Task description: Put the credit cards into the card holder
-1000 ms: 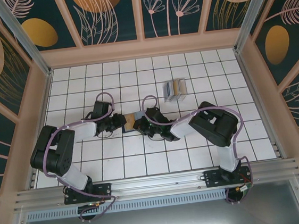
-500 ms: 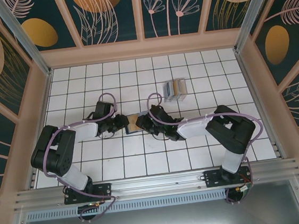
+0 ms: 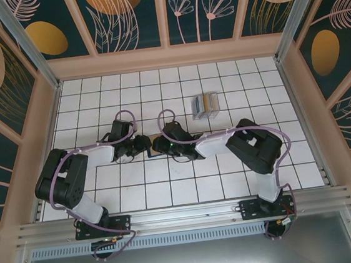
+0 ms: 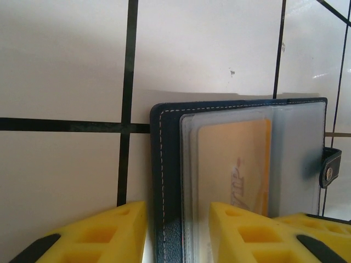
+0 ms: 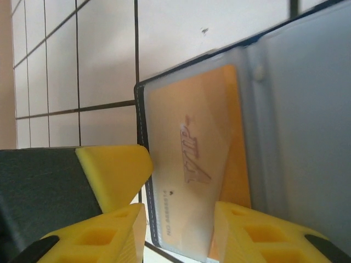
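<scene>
Insertion step: orange credit card (image 5: 192,142) sits under clear sleeve (image 4: 290,159) of card holder (image 4: 164,181), open flat on table (image 4: 66,60). Right claw (image 5: 178,219) jaws apart astride card's near end. Left claw (image 4: 178,211) jaws apart, straddling navy edge. Next, likely: nudge card home, back straight out. Free table all sides; tray (image 3: 195,107) well apart.

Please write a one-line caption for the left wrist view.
Left gripper straddles the edge of the open navy wallet, a yellow-orange card inside its clear sleeve, on white tiles.

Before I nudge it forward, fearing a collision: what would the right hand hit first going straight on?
Probably the yellow-orange plastic card, sleeved in the open navy folding wallet, directly ahead.
</scene>
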